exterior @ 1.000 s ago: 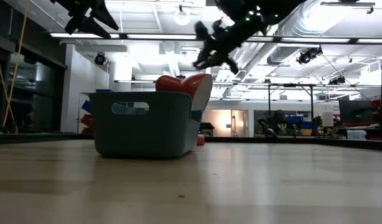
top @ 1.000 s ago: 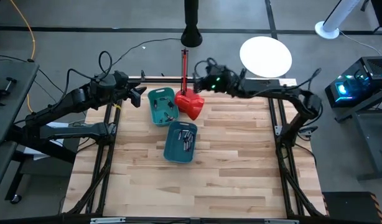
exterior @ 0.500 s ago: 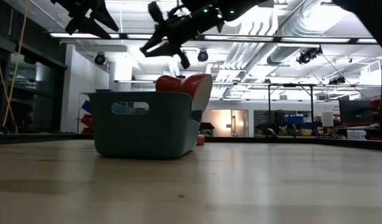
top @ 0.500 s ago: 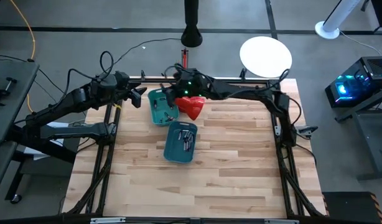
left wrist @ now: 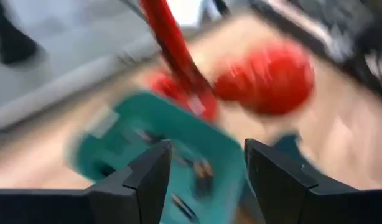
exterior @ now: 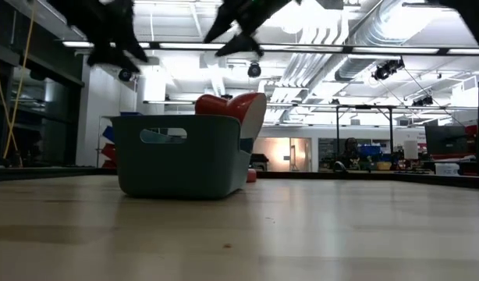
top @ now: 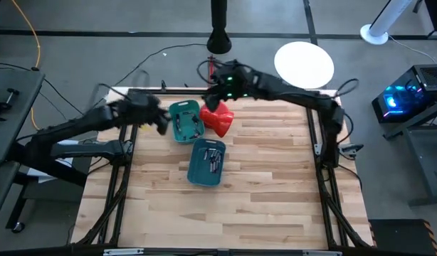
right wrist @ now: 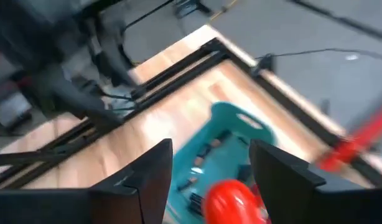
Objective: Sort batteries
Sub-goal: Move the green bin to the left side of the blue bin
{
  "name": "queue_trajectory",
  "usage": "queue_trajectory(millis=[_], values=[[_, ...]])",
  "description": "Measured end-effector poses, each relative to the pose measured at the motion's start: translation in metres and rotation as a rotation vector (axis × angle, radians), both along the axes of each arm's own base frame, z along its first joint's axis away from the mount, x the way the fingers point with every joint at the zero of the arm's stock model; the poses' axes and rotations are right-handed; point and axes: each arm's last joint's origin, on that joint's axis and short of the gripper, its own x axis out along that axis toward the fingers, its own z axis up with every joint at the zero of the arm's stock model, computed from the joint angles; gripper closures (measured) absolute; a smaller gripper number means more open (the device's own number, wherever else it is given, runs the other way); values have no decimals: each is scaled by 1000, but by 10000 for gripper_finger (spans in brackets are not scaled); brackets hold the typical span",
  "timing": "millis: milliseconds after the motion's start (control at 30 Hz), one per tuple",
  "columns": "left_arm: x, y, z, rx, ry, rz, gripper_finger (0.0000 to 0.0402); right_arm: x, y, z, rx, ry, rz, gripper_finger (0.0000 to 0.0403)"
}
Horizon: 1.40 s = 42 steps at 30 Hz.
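Two teal bins hold small dark batteries. The far bin (top: 185, 121) (left wrist: 157, 155) (right wrist: 225, 146) and the near bin (top: 206, 162) (exterior: 181, 156) stand on the table. Batteries (top: 213, 158) (right wrist: 206, 155) lie on the bin floors. A red heart-shaped object (top: 218, 119) (exterior: 232, 105) rests beside the far bin. My left gripper (top: 160, 122) (left wrist: 203, 180) hovers open at the far bin's left rim. My right gripper (top: 214, 91) (right wrist: 209, 180) hangs open in the air above the heart and the far bin, with nothing between its fingers.
A red upright rod (top: 211, 71) (left wrist: 172, 56) stands at the table's far edge behind the heart. A white round disc (top: 304, 64) lies beyond the far right corner. Bare wood (top: 261, 192) stretches across the table's near half.
My right gripper swung from beside the heart toward the table's left over the far bin, then rose and drew back toward the far edge, rolling and opening its fingers. My left gripper sank toward the far bin's left rim.
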Motion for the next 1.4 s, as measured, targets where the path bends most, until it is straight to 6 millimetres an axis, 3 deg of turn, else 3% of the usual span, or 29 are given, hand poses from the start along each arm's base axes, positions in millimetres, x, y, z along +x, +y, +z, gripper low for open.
queue_trajectory(millis=[167,333,433,633,933,1400], values=[[24,2,-66,-158,119,-68,264,-43,13,35,-101,99,-94,195],[50,8,-79,-116,87,-130,385,-82,28,65,-168,120,-189,195],[57,14,-91,-96,162,-147,389,-95,34,74,-193,133,-227,195],[66,16,-124,-219,313,-239,400,-109,42,82,-224,146,-262,195],[62,2,-133,-329,418,-336,401,-112,42,79,-219,191,-256,195],[38,-50,-118,-517,533,-596,401,-112,42,79,-231,197,-247,195]])
